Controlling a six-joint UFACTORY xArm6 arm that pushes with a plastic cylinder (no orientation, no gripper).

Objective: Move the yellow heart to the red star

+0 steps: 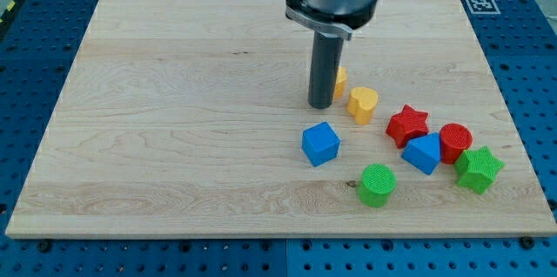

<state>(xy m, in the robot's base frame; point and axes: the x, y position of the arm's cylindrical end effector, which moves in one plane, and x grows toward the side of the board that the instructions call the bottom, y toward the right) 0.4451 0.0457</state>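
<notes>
The yellow heart lies right of the board's centre. The red star lies just to its right and slightly lower, a small gap between them. My tip rests on the board just left of the yellow heart, close to it. A second yellow block, shape unclear, is partly hidden behind the rod, up and left of the heart.
A blue cube lies below my tip. A blue block and a red cylinder sit right of the red star. A green star is at the far right, a green cylinder lower down. The wooden board lies on a blue perforated table.
</notes>
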